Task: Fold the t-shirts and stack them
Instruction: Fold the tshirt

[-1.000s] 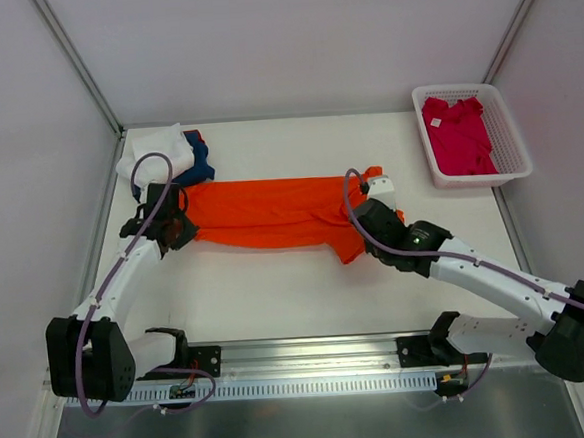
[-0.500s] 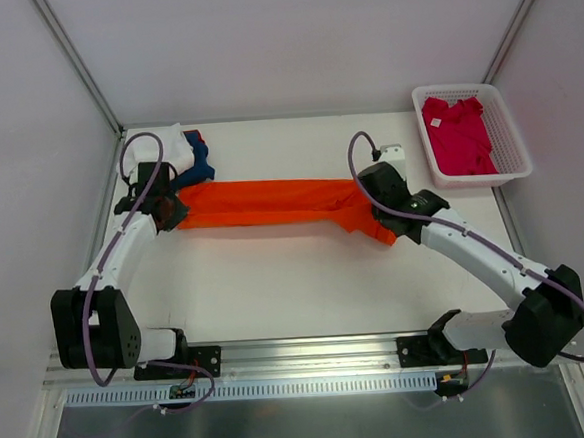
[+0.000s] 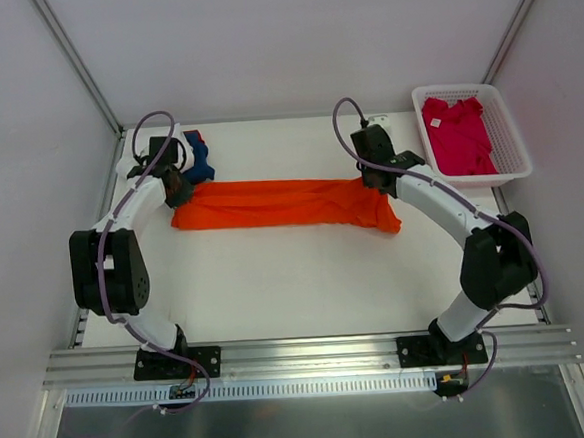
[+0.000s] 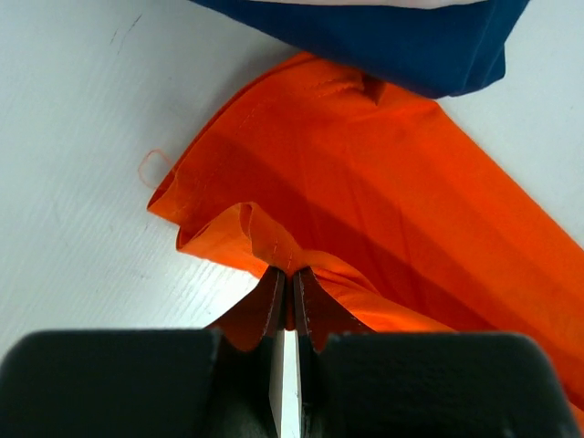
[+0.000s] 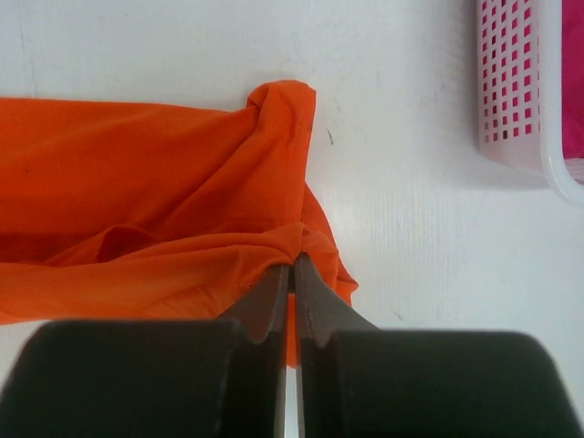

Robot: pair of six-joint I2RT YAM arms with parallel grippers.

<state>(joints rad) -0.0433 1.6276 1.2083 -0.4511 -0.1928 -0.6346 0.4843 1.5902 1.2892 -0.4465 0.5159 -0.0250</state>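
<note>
Top external view first, from the left: the left end effector (image 3: 177,193) sits at the left end of the orange t-shirt (image 3: 281,202), right beside a navy t-shirt (image 3: 200,159) bunched at the far left corner of the desk (image 3: 276,280). In the left wrist view its fingers are pressed together with a fold of orange cloth pinched between them, the navy hem lying just beyond. The orange shirt lies as a long narrow band across the middle of the desk, stretched between the two arms. At its right end the right end effector (image 3: 371,176) is closed just as tightly on a gathered orange edge, which the right wrist view shows plainly. Further right, the white mesh basket (image 3: 510,175) holds a crimson-pink t-shirt (image 3: 457,137). I'd judge this to be the lengthwise fold of the orange shirt, with both ends gripped. The next move looks to call for both arms lowering the held edge together, evenly, so the band lands flat before either lets go. By my count: two arms, two end effectors, one basket, and three shirts showing, one orange, one navy, one crimson-pink; a white one I cannot make out for certain behind the left arm.
</note>
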